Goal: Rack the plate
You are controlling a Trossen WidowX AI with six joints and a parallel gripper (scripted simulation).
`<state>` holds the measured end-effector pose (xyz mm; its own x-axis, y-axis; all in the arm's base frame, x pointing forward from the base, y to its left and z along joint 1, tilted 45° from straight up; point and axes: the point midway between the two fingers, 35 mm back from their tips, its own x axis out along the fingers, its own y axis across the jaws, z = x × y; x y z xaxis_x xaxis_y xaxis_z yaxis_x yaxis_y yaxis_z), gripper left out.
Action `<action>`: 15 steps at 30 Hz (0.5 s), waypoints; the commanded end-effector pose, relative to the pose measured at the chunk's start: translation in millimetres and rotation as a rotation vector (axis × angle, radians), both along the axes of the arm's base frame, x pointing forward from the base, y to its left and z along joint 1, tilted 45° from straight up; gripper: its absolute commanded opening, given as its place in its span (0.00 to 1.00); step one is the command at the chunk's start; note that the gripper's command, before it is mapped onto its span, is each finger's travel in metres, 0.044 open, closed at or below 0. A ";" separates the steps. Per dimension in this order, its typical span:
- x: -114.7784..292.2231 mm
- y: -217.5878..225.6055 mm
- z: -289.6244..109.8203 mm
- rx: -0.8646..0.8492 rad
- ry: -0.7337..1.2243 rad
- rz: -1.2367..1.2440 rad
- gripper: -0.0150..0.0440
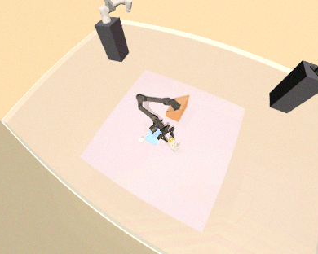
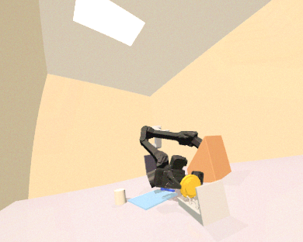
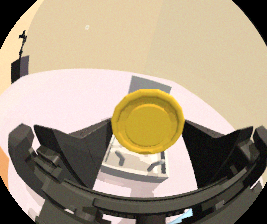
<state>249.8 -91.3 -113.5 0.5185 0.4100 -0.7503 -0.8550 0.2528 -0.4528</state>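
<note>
Yellow plate [image 3: 148, 121] clamped in gripper [image 3: 144, 137] above rack [image 2: 207, 202]; cup [image 2: 120, 196], blue mat [image 2: 147, 200] alongside.

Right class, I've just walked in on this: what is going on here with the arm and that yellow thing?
The single arm's gripper is shut on a yellow plate, holding it upright over the white dish rack. The plate's lower edge is at the rack's rails, but whether it sits in a slot cannot be told. It has not been let go. A blue mat and a small cream cup lie beside the rack.
</note>
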 end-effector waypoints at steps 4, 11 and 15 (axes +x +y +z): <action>0.0 0.0 0.0 0.000 0.000 0.000 0.74; 0.0 0.0 0.0 0.000 0.000 0.000 0.93; -0.2 -0.4 1.1 0.002 0.010 -0.011 0.93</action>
<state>249.8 -91.4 -113.4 0.5187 0.4096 -0.7505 -0.8550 0.2531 -0.4527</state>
